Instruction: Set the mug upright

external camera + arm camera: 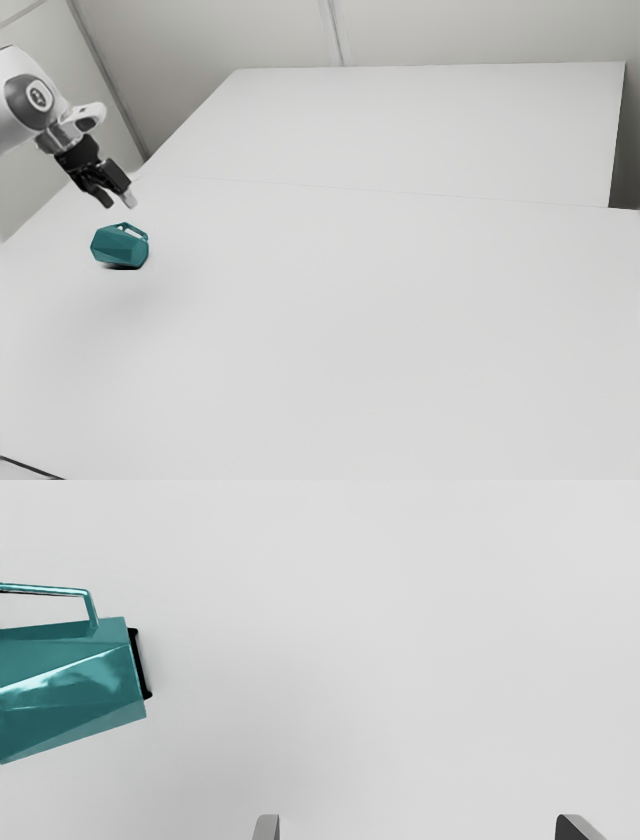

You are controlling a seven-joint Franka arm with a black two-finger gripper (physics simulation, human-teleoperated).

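1 mug (pixel 120 247), teal w/ faceted sides, lying on its side on the surface (pixel 350 330), toward the exterior view's left & just below the end effector (pixel 119 203) as that view shows it. Mug's tipped over, not upright. 1 handle (pixel 50 590) on it, angular, running along the body; in the ext. view it's at the mug's upper side.

1 arm (pixel 10 130), white & grey, coming in from the exterior view's left. End effector's black w/ 2 fingers (pixel 269 827), paler at the tips, set wide apart w/ bare surface seen between them. Mug's outside that gap, off past one finger, apart from both.

Hidden/cut off: in the wrist view the frame edge cuts off one end of the mug & part of the handle, so can't see the full length there. Mug's inside is out of sight in both views; can't tell which end is the opening. Fingers: only the tip parts are in frame in the wrist view. Arm's cut off by the ext. view's edge.

1 black strip (pixel 140 665) by the mug's visible end in the wrist view; can't tell if it's shadow or smth else. Dark line (pixel 30 467) at the ext. view's lower corner, also cut off, hard to ID. Beyond a thin seam, 1 pale panel (pixel 420 130) at the back, w/ walls (pixel 480 30) behind.

Writing/brands: 1 small round mark (pixel 38 96) on an arm joint, too small to read.
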